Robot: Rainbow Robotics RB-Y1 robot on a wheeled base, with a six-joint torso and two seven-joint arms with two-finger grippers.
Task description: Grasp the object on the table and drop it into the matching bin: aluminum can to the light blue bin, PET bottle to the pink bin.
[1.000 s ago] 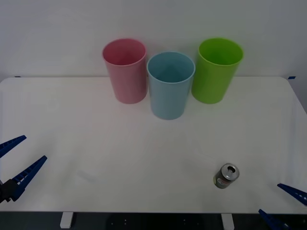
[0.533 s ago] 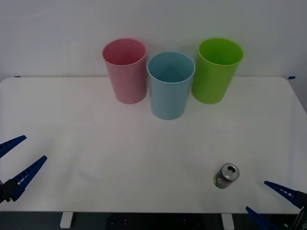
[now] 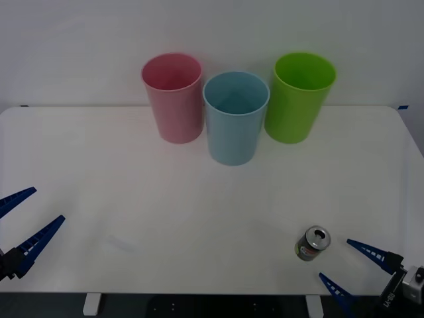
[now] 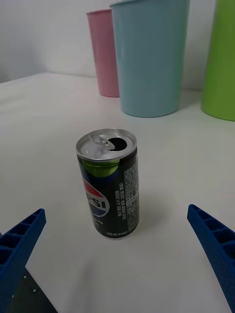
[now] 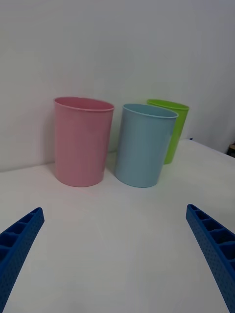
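At the nine o'clock edge of the wide, flat white worktop (image 3: 132, 199) our left gripper (image 3: 20, 222) waits just as it did a second ago, its blue ribbed jaws spread wide and holding nothing.

Moving right, toward twelve o'clock, three tall tapered plastic cups stand upright in a row: the pink bin (image 3: 173, 97), then the light blue bin (image 3: 234, 117) set slightly nearer us, then a lime green bin (image 3: 298, 97). All three look smooth, thin-walled and open-mouthed.

Further right, at about five o'clock, the small short aluminum can (image 3: 312, 243) stands upright on the worktop, well apart from the bins. Its silver top has the tab hole open, and the dark glossy body carries green and red-and-blue label marks.

What has changed is at the far right: our right gripper (image 3: 354, 265) has slid in from the corner toward the can over the last second and now sits just beside it, not touching. Its jaws are wide, and through the right wrist camera the can (image 4: 108, 183) stands ahead between them. We judge the approach nearly done; closing on the rigid, slick cylinder comes next, then the carry to the light blue bin.
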